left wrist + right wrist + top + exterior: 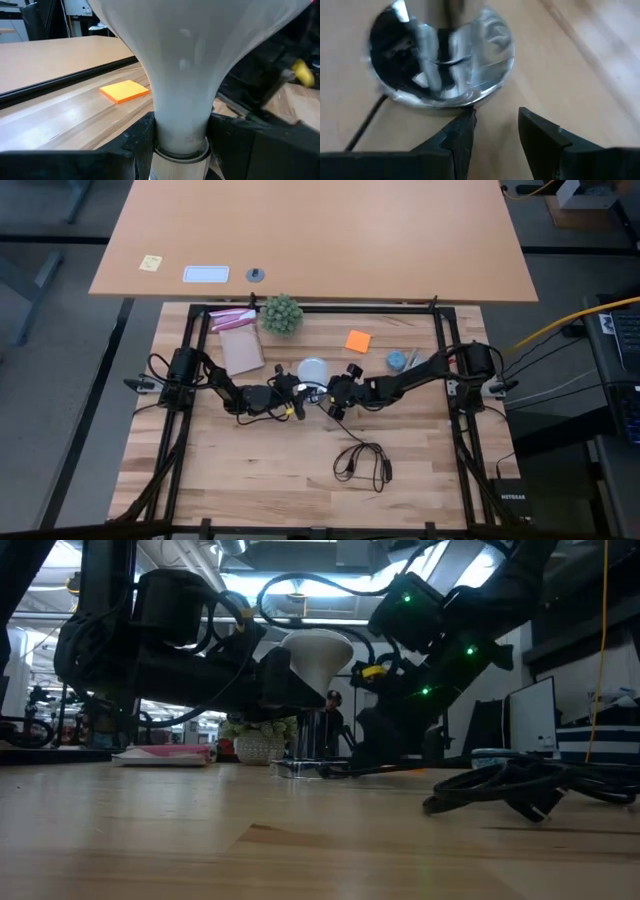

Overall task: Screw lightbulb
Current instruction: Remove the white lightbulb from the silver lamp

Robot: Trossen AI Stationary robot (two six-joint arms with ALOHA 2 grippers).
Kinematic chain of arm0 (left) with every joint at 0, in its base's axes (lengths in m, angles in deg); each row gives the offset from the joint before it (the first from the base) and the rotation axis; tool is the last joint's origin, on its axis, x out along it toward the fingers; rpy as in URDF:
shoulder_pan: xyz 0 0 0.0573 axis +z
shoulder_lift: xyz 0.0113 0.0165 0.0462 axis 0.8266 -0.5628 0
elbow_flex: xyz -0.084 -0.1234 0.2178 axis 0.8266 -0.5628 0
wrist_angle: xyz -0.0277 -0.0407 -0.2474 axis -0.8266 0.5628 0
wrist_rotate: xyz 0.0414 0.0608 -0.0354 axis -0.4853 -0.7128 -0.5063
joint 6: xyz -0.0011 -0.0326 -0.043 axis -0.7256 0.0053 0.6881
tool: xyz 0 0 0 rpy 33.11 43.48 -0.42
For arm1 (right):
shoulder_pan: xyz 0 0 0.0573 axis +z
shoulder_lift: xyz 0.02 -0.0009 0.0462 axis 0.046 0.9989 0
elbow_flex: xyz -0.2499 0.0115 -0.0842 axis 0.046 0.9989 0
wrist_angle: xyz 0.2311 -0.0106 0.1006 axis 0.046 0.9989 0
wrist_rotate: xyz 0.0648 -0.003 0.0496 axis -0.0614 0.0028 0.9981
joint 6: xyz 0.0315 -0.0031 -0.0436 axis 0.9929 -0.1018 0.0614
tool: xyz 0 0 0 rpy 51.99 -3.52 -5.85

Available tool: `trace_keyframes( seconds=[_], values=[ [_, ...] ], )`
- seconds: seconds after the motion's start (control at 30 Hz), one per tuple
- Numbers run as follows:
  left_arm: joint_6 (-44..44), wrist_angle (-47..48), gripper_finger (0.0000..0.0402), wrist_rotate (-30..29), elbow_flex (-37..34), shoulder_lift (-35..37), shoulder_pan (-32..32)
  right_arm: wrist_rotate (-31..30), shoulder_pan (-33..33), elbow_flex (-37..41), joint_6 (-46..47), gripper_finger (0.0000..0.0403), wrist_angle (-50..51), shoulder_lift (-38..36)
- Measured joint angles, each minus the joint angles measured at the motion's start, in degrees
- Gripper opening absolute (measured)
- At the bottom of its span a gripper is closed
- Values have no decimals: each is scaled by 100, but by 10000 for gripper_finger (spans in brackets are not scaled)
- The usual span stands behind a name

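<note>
From above, I see both dark arms reaching toward the middle of the wooden table (250, 480) and meeting near its centre. My left gripper (291, 392) comes in from nine o'clock and my right gripper (330, 392) from three o'clock.

The lightbulb (313, 370), a frosted white globe, sits just off the centre of the table toward twelve o'clock, touching the tips of both arms as seen from overhead. In the left wrist view the lightbulb (185, 60) fills the picture, and the two dark fingers (135, 140) press against its narrow neck on either side, just above a silvery band: my left pincer is closed tight on the bulb. From table height the bulb (318, 652) is held clear of the surface, wide end up.

My right pincer is parted, gripping nothing; its fingers (462, 132) hover just beside a shiny round socket disc (445, 65) lying on the wood, with a thin black cord (365, 122) leaving it.

Around the table: a spiky green ball plant (281, 313) at twelve o'clock, an orange sticky-note pad (358, 340) at one o'clock, a brown card (241, 351) at eleven o'clock, and a loose coil of black cable (362, 463) at five o'clock.
</note>
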Motion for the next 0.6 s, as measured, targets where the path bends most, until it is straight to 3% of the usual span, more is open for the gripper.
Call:
trace_keyframes(
  seconds=[0.43, 0.6],
  values=[
    [42, 12, 153, -95, 4, -1, -4, 396, 752, 21, 298, 158, -732, 38],
    [44, 13, 153, -103, 4, -2, -4, 870, 931, 14, 260, 159, -1175, 34]
  ],
)
